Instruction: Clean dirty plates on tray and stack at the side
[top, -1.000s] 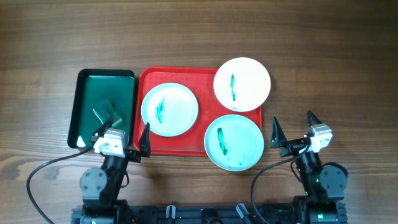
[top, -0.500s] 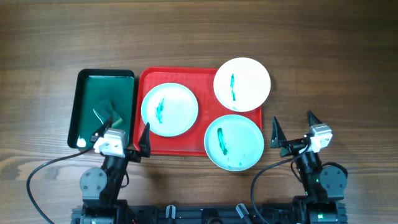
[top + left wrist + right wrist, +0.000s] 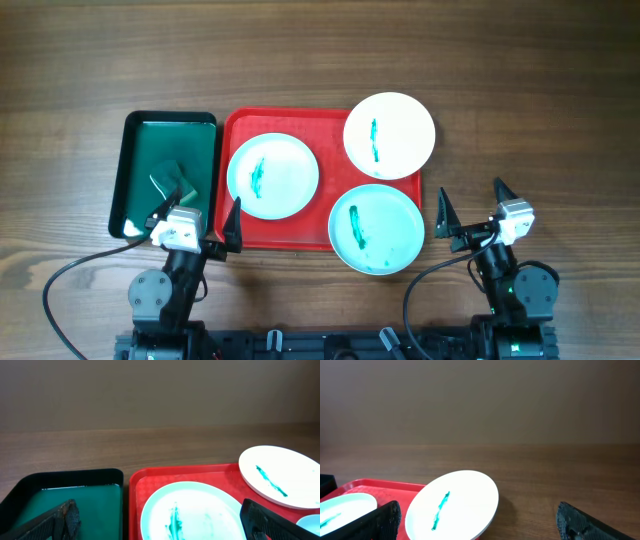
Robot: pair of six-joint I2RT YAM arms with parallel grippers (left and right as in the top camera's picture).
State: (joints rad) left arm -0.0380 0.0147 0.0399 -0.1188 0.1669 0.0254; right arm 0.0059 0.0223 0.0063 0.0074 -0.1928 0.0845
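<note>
The plates (image 3: 272,176) lie ahead of two empty grippers. The left gripper (image 3: 195,212) hangs with its jaws spread wide, holding nothing, over the near edges of the dark green tray (image 3: 165,135) and the red tray (image 3: 328,125). The right gripper (image 3: 470,188), equally spread and empty, sits just right of the red tray. One plate lies inside the tray's left half. A second plate (image 3: 376,228) overhangs its near right corner, and a third plate (image 3: 389,135) its far right corner. Each bears a green smear.
</note>
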